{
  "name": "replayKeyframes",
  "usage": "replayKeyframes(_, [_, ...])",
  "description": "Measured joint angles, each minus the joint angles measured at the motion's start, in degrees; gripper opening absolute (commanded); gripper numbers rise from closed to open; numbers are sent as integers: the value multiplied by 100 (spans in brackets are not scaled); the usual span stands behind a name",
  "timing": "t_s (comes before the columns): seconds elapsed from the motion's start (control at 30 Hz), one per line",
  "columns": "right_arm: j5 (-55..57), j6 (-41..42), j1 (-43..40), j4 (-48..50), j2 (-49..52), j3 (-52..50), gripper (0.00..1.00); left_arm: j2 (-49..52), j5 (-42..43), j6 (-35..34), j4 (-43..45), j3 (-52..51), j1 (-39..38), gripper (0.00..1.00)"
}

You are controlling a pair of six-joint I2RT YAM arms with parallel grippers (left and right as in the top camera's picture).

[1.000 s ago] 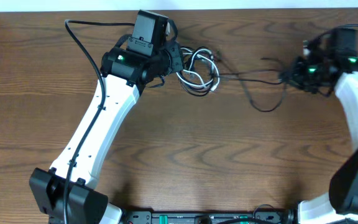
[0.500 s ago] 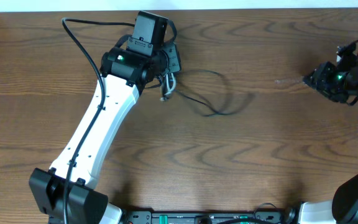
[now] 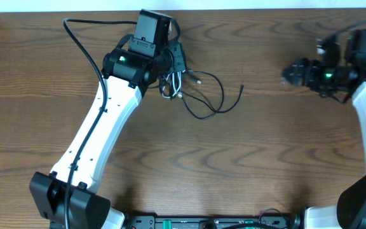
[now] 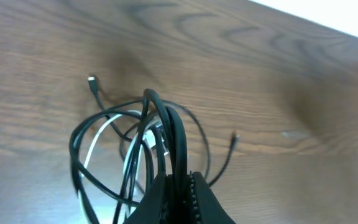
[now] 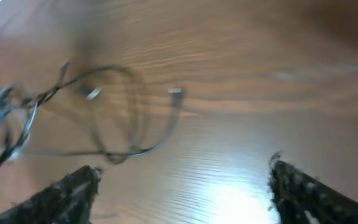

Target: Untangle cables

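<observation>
1. The left gripper point(image 4: 179, 186) is closed on the bundle of thin black and white cables point(image 3: 199, 95), whose loops hang in the air above the brown wooden table point(image 3: 234, 165) just beside it
2. The right gripper point(image 5: 185, 186) is wide and empty, well apart from them
3. I think it should take the free black cable end point(image 3: 242, 86) and pull slowly, so that the loops do not tighten

Overhead: high, straight down on brown wood-grain counter point(image 3: 234, 159); whole scene and both arms in frame, tangle of thin black and white cables point(image 3: 173, 86) small.
Left wrist: very near tangle point(image 4: 166, 124), looks over own dark left claw point(image 4: 179, 179) from just behind it.
Right wrist: well apart from tangle point(image 5: 129, 151), faces it across counter; blurred, right claw point(image 5: 182, 186) at lower edge.
All three share tangle and wood around it.
</observation>
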Motion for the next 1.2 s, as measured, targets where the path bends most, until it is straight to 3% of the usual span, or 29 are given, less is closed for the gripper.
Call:
replayKeyframes(0.1, [-260,-380,391,122,0,0,99,-61,345,-2,212,0,4,8])
replayKeyframes(0.47, [-800,-2031,1980,422,2,0,99,-964,966,-420,367,2,4,8])
replayKeyframes(0.67, [-892,-2396,2417,756,190,0,97,-1078,1110,-682,413,2,4,7])
replayKeyframes(0.87, [-933,-2352,2778,1403,802,0,79,-1078,1276,-839,444,2,4,8])
replayKeyframes(0.9, [-949,-2330,2826,1539,863,0,71,-1078,1283,-848,442,2,4,8])
replayKeyframes(0.93, [-951,-2214,2905,1744,962,0,48,-1078,1283,-859,455,2,4,8])
replayKeyframes(0.97, [-955,-2124,2975,1897,1058,0,37,-1078,1283,-879,450,2,4,7])
replayKeyframes(1.0, [-940,-2085,3010,1958,1106,0,20,-1078,1281,-890,452,2,4,7])
replayKeyframes(1.07, [-846,-1797,3067,2072,1196,0,1,-1078,1241,-887,442,2,4,7])
replayKeyframes(1.2, [-715,-1294,2949,2124,1182,0,1,-1078,887,-881,210,2,4,7])
